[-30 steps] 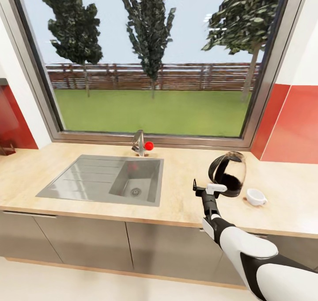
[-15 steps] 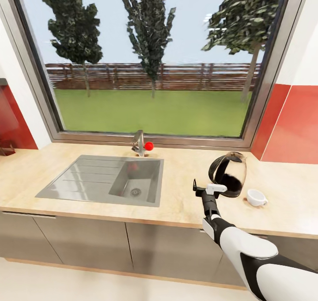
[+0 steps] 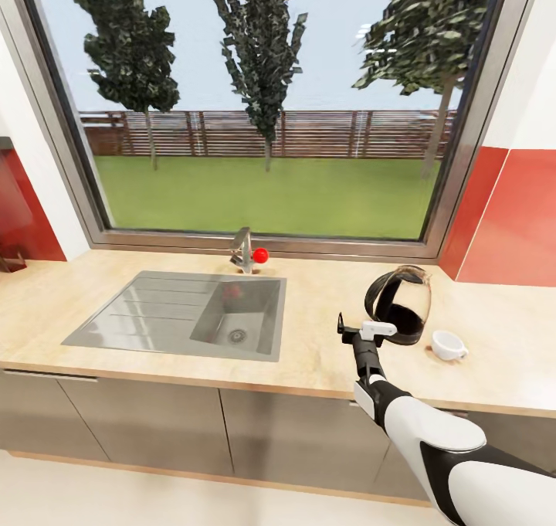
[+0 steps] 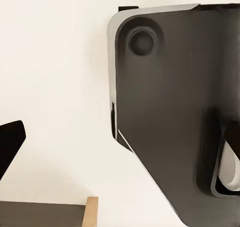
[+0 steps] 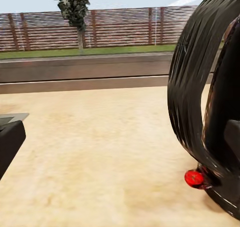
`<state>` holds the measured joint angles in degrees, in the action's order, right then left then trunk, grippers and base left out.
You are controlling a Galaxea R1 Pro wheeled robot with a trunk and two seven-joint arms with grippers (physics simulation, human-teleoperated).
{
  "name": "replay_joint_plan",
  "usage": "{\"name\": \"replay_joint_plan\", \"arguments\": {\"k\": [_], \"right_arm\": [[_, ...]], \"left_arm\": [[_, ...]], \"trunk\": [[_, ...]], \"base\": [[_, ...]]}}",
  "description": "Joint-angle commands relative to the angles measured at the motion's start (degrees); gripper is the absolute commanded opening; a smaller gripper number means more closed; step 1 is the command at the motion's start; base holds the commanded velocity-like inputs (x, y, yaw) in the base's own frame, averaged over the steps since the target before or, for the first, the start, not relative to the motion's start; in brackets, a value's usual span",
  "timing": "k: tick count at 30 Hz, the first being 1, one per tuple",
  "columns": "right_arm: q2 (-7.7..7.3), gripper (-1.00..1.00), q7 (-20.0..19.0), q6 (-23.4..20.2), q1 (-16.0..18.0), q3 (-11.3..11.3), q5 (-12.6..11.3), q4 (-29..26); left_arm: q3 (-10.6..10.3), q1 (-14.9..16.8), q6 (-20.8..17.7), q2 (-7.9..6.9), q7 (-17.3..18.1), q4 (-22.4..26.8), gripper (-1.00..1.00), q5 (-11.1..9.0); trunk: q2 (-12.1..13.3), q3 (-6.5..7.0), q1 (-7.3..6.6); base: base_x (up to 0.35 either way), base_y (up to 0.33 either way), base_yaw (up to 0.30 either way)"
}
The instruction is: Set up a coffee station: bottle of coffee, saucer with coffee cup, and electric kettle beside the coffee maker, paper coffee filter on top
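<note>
Head view: electric kettle (image 3: 400,306) stands upright on the table (image 3: 154,371), long axis vertical, its dark loop handle turned toward the sink (image 3: 189,312) side. Coffee cup (image 3: 448,344) sits on the table just beside the kettle, on the side away from the sink, handle pointing away from the kettle. Right gripper (image 3: 359,327) hovers at the kettle's handle side, near its base; one white finger reaches toward the kettle, the black finger stands apart toward the sink. Fingers spread wide, nothing between them. Faucet (image 3: 243,249) with a red knob stands behind the sink, under the window (image 3: 262,109).

Left wrist view: a dark robot panel over a pale floor; cannot tell the state of the left fingers.

Right wrist view: kettle handle close up, curved and upright, with a red switch (image 5: 194,178) low at its base; kettle lies beside one finger, not between the two.
</note>
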<state>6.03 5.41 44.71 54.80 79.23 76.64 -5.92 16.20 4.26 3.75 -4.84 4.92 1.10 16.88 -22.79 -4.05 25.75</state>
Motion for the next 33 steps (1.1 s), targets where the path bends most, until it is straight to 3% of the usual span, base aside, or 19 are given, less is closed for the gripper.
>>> {"name": "replay_joint_plan", "arguments": {"k": [1, 33], "right_arm": [[0.04, 1.00, 0.6, 0.0, 0.0, 0.1, 0.6, -0.1], [0.04, 1.00, 0.6, 0.0, 0.0, 0.1, 0.6, -0.1]], "left_arm": [[0.5, 0.0, 0.2, -0.01, 0.2, 0.0, 1.00, 0.5], [0.3, 0.1, 0.6, 0.21, 0.3, 0.4, 1.00, 0.6]], "trunk": [[-0.1, -0.13, 0.03], [-0.1, -0.13, 0.03]], "base": [[0.000, 0.000, 0.000], [0.011, -0.005, 0.000]]}}
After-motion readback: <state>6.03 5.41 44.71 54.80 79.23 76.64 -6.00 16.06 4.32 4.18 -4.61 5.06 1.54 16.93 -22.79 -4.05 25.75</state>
